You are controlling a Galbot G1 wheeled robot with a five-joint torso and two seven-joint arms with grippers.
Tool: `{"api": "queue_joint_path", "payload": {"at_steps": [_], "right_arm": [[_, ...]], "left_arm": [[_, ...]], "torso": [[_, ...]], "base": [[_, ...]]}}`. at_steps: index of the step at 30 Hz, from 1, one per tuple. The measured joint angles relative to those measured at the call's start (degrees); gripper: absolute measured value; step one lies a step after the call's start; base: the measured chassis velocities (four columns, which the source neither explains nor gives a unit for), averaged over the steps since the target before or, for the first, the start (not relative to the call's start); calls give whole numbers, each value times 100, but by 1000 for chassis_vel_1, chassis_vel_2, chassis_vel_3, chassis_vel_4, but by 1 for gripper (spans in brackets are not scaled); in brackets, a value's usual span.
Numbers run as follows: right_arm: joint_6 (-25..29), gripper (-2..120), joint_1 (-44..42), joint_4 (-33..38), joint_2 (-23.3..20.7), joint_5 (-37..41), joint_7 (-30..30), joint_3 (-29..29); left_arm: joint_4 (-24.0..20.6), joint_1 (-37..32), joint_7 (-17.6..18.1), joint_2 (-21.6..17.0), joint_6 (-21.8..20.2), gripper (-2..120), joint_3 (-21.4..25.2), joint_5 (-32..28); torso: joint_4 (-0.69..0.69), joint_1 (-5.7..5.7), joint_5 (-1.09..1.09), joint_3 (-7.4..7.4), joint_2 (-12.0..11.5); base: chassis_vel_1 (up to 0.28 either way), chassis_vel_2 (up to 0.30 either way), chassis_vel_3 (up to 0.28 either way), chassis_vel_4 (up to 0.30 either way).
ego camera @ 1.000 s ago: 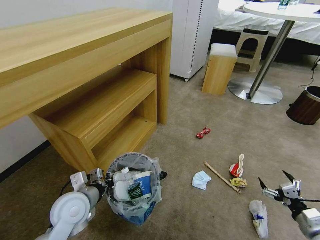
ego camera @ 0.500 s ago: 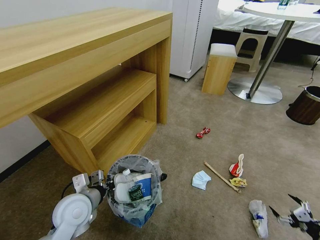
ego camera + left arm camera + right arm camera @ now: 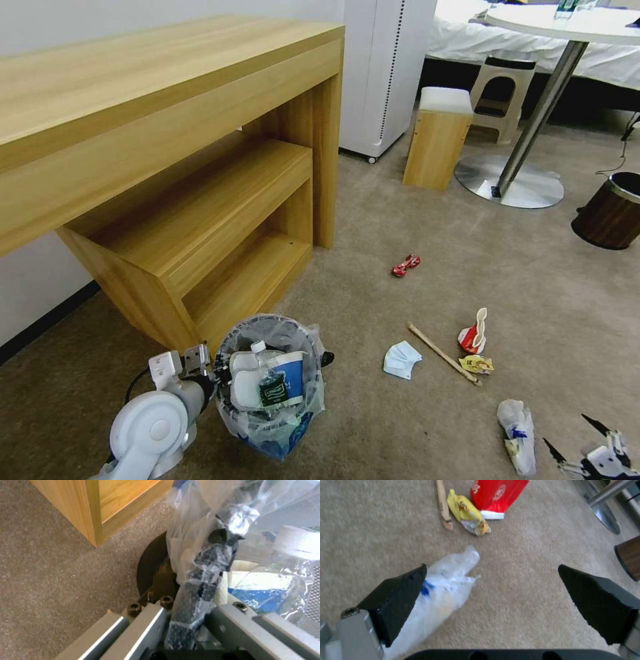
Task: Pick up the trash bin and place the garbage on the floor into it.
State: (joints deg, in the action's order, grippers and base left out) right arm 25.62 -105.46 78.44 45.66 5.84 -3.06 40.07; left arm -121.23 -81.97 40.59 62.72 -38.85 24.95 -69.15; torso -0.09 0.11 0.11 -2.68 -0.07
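The trash bin (image 3: 270, 387) is being held by its rim in the clamped left gripper (image 3: 186, 620); the right gripper (image 3: 491, 580), jaws apart, is being poised beside the crumpled plastic bag, which risks being nudged away.

L arm low at front left, left gripper (image 3: 212, 379) clamped tight. R arm low at far right; right gripper (image 3: 579, 443) w/ fingers (image 3: 400, 597) spread wide.

We've got open beige carpet (image 3: 413, 427) around the crumpled whitish plastic bag (image 3: 519, 433), so it's reachable from above. The wooden stick (image 3: 443, 354) and red paper cup (image 3: 473, 333) crowd just beyond. The light wooden desk (image 3: 173, 160) hems in the wire bin (image 3: 270, 387).
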Motion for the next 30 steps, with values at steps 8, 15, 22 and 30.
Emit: {"api": "queue_joint_path", "payload": {"at_steps": [8,15,22,30], "right_arm": [[-18,100,86,190,209,105,223,-399],[-88,100,173,121,341,75,342,-687],[-385,100,213,111,430,79,744,-1049],[-484,100,300,-40,445,-5,874,-1091]], "left_arm": [[-16,-37,21,7,2,0,-13,43],[-39,-58,66,-17,2,0,-12,31],[-18,-40,86,-39,2,0,-7,-10],[17,12,102,-77,1,0,-1,-91]], "torso": [[-2,0,2,0,0],[-2,0,1,0,0],[-2,0,2,0,0],[-2,0,2,0,0]], "base": [[0,0,0,0],[0,0,0,0],[0,0,0,0],[0,0,0,0]]}}
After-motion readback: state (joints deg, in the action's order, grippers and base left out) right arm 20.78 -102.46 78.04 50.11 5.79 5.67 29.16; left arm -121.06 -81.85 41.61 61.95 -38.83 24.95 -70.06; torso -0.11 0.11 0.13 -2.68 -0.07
